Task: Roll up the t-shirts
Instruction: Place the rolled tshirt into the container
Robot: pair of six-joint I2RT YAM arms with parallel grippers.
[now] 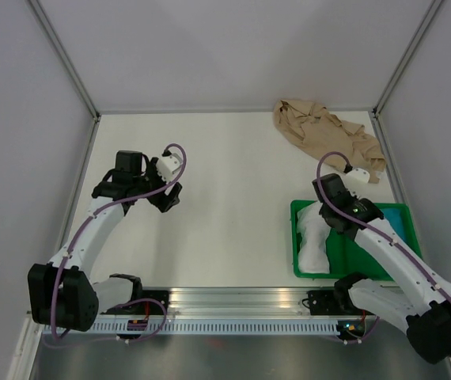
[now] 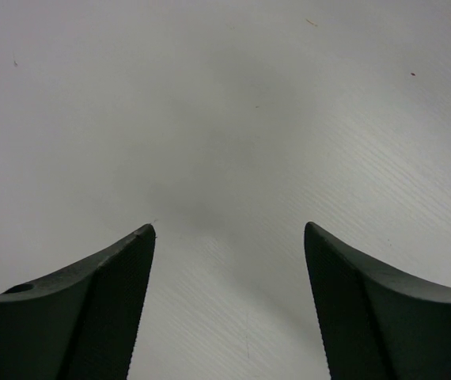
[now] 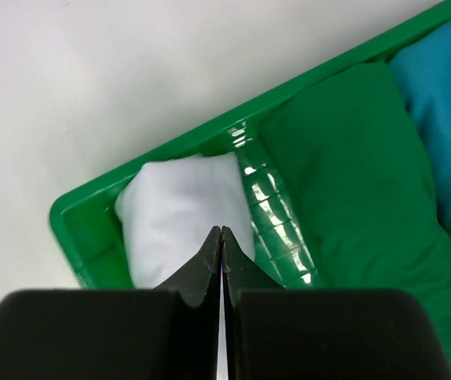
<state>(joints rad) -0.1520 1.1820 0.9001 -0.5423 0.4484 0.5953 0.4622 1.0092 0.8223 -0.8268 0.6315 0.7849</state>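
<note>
The white t-shirt [image 1: 313,236] lies rolled in the left part of the green tray [image 1: 296,207]. In the right wrist view the white roll [image 3: 174,206] sits in the tray's corner [image 3: 75,214]. My right gripper [image 3: 222,230] is shut with nothing seen between its tips, just above the roll; in the top view it [image 1: 325,210] hangs over the tray's far left. The tan-beige t-shirt [image 1: 325,132] lies crumpled at the table's far right corner. My left gripper [image 1: 166,201] is open and empty over bare table, as its wrist view [image 2: 229,229] shows.
A folded green cloth [image 3: 344,158] and a blue cloth [image 3: 447,95] lie in the tray beside the white roll. Grey walls close the table on the left, back and right. The arm bases stand on a rail [image 1: 233,305] at the near edge.
</note>
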